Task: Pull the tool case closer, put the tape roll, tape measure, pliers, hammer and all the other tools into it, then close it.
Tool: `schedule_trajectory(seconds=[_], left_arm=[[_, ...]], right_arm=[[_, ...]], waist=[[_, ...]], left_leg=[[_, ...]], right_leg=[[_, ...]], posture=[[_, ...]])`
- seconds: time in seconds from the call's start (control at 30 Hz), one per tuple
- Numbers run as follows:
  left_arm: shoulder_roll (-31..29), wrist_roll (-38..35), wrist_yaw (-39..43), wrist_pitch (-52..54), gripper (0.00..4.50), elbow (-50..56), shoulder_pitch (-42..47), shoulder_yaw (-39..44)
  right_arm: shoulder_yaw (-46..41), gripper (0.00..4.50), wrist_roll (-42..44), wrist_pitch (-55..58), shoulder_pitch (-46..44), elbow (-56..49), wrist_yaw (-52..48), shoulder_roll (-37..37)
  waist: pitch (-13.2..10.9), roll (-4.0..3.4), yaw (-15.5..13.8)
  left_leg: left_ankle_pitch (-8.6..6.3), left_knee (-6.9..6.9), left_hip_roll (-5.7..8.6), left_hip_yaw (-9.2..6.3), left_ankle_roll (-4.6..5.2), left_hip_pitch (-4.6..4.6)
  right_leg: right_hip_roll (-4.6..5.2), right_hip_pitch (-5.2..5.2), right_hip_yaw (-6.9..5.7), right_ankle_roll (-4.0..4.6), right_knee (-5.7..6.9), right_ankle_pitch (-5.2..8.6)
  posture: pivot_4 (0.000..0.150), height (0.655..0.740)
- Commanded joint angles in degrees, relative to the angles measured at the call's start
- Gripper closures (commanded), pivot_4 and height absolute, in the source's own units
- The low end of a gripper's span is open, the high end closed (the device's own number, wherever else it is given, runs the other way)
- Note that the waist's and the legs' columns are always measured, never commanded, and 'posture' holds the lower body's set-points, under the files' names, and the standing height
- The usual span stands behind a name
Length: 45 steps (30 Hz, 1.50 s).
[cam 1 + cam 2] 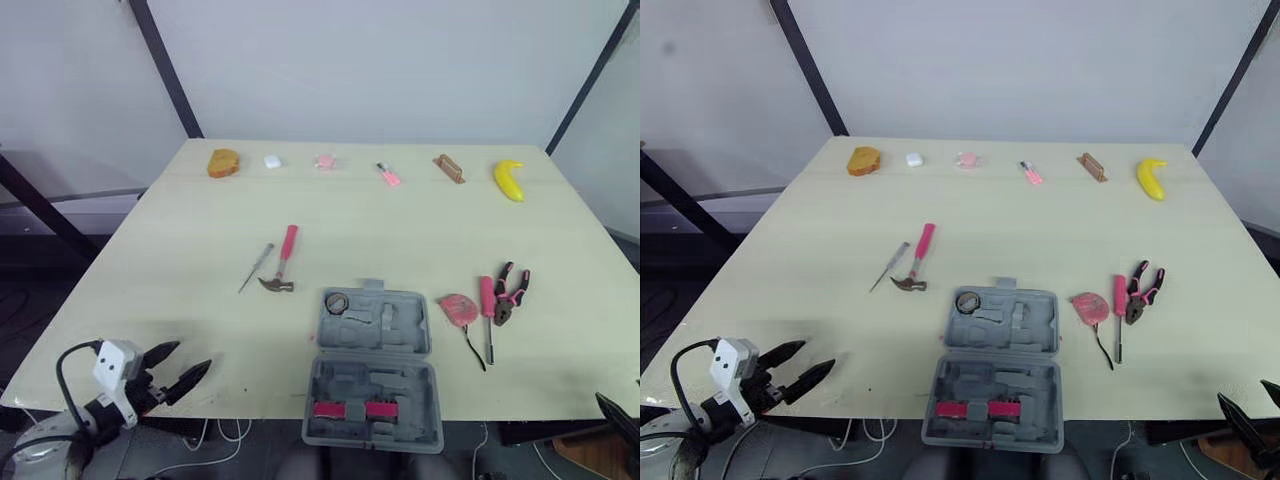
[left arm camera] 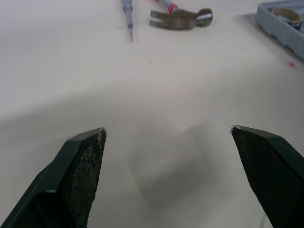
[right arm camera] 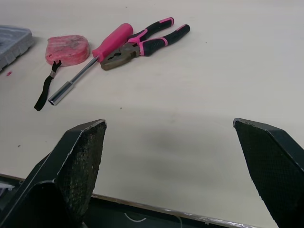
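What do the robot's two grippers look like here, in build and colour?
The left gripper has two black, tapering, pointed fingers with rough, textured faces; a white block sits behind them, with a black cable looping off it. The right gripper has the same black wedge fingers.

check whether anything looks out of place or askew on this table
The open tool case looks off: its near half juts past the table's front edge, seemingly unsupported. Also, a banana lies at the far edge, which is odd on a table of tools.
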<state>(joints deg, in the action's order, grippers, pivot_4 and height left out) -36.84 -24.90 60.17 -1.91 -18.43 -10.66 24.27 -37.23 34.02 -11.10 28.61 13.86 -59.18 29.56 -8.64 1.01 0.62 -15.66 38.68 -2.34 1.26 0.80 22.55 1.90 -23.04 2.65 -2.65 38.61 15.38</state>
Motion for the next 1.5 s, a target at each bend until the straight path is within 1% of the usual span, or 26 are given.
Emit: schedule_trajectory(seconds=[0.03, 0.13, 0.2, 0.27, 0.37, 0.5, 0.73, 0.8, 1.0, 1.1, 1.2, 1.37, 1.5], left_arm=[[-0.96, -0.76, 0.82, -0.34, 0.03, 2.63, 2.21, -0.35], [-1.04, 1.19, 0.85, -2.78, 0.03, 3.31, 4.38, -1.93], [-0.75, 0.08, 1.67, -1.22, 0.03, 5.22, 5.52, -2.97], [-1.05, -0.59, 3.30, 0.31, 0.03, 7.82, 7.22, -5.05], [-1.58, -1.66, 5.91, 2.32, 0.03, 11.76, 11.13, -8.18], [-1.98, -2.50, 9.01, 4.81, 0.03, 16.07, 16.01, -12.41], [-2.30, -3.62, 13.00, 7.45, 0.03, 20.98, 21.37, -17.78], [-2.68, -3.80, 14.50, 8.16, 0.03, 22.36, 22.72, -19.29], [-3.57, -3.65, 18.67, 9.25, 0.03, 25.21, 26.08, -23.31], [-4.05, -3.29, 20.61, 8.85, 0.03, 25.83, 27.18, -24.70], [-4.40, -3.05, 21.83, 8.77, 0.03, 26.66, 28.43, -25.87], [-4.65, -3.12, 21.88, 9.19, 0.03, 27.22, 29.75, -26.17], [-4.87, -3.33, 22.16, 9.20, 0.03, 27.39, 29.82, -26.31]], right_arm=[[-1.15, 0.00, 0.41, -1.64, -0.58, -2.02, -0.71, 0.96], [0.17, 0.00, 0.35, -1.16, -1.21, -4.53, -0.76, 0.79], [0.98, 0.00, 0.31, -0.54, -1.67, -6.39, -0.55, 0.75], [2.61, 0.00, 0.23, 0.89, -2.27, -10.55, 0.85, 0.32], [6.39, 0.00, -2.75, 3.74, -3.50, -17.09, 6.20, -0.59], [12.17, 0.00, -6.62, 12.71, -4.97, -25.54, 14.54, -0.33], [20.43, 0.00, -11.49, 17.84, -8.85, -33.08, 21.47, -1.61], [23.56, 0.00, -13.57, 21.09, -9.77, -34.94, 23.97, -1.90], [29.61, 0.00, -18.14, 32.91, -15.24, -37.71, 32.56, -3.17], [31.38, 0.00, -19.76, 35.83, -15.86, -37.22, 35.33, -4.46], [33.62, 0.00, -21.48, 36.98, -15.89, -35.74, 37.56, -6.55], [36.69, 0.00, -25.23, 34.31, -15.05, -32.70, 39.20, -8.37], [37.36, 0.00, -25.69, 33.81, -15.38, -31.92, 39.59, -9.77]], waist=[[0.01, 0.00, 0.02], [0.02, -0.01, 0.01], [0.03, -0.01, 0.02], [0.03, -0.02, 0.02], [0.03, -0.03, 0.01], [0.05, -0.04, -0.08], [0.04, -0.05, 0.08], [0.03, -0.05, 0.07], [0.02, -0.06, 0.05], [0.02, -0.05, -0.04], [0.01, -0.05, 0.02], [0.01, -0.05, 0.07], [0.01, -0.04, 0.17]], left_leg=[[0.00, 0.00, 0.02, 0.01, 0.00, 0.00], [0.00, 0.00, 0.05, 0.00, 0.00, 0.00], [0.00, 0.00, 0.08, 0.02, 0.00, 0.00], [0.00, -0.01, 0.07, 0.00, 0.00, 0.01], [0.00, -0.01, 0.07, -0.01, 0.00, 0.02], [0.01, 0.00, 0.10, -0.03, -0.01, 0.05], [0.00, -0.03, 0.14, -0.06, -0.01, 0.09], [0.00, -0.03, 0.14, -0.05, -0.01, 0.09], [0.01, -0.02, 0.15, -0.05, -0.01, 0.11], [0.01, -0.02, 0.15, -0.05, -0.01, 0.19], [0.01, -0.03, 0.14, -0.04, -0.01, 0.22], [0.01, -0.02, 0.15, -0.05, -0.01, 0.22], [0.01, -0.02, 0.14, -0.07, -0.01, 0.22]], right_leg=[[-0.02, 0.00, 0.00, -0.15, 0.00, -0.09], [-0.03, 0.00, 0.01, -0.17, -0.01, -0.10], [-0.04, 0.00, 0.03, -0.17, -0.01, -0.10], [-0.05, 0.00, 0.03, -0.17, -0.01, -0.11], [-0.07, 0.00, 0.02, -0.18, 0.00, -0.11], [-0.08, -0.01, 0.02, -0.18, 0.01, -0.11], [-0.12, -0.03, 0.00, -0.18, -0.03, -0.11], [-0.13, -0.03, -0.01, -0.18, -0.02, -0.11], [-0.14, -0.03, -0.01, -0.18, -0.03, -0.11], [-0.18, -0.07, -0.07, -0.17, -0.05, -0.11], [-0.18, -0.08, -0.09, -0.17, -0.08, -0.11], [-0.18, -0.08, -0.06, -0.17, -0.08, -0.11], [-0.19, -0.09, -0.05, -0.17, -0.08, -0.11]], posture=[[0.150, 0.7400], [0.150, 0.7400], [0.150, 0.7400], [0.150, 0.7400], [0.150, 0.7400], [0.150, 0.7400], [0.150, 0.7400], [0.150, 0.7400], [0.150, 0.7400], [0.150, 0.7400], [0.150, 0.7400], [0.150, 0.7400], [0.150, 0.7400]])
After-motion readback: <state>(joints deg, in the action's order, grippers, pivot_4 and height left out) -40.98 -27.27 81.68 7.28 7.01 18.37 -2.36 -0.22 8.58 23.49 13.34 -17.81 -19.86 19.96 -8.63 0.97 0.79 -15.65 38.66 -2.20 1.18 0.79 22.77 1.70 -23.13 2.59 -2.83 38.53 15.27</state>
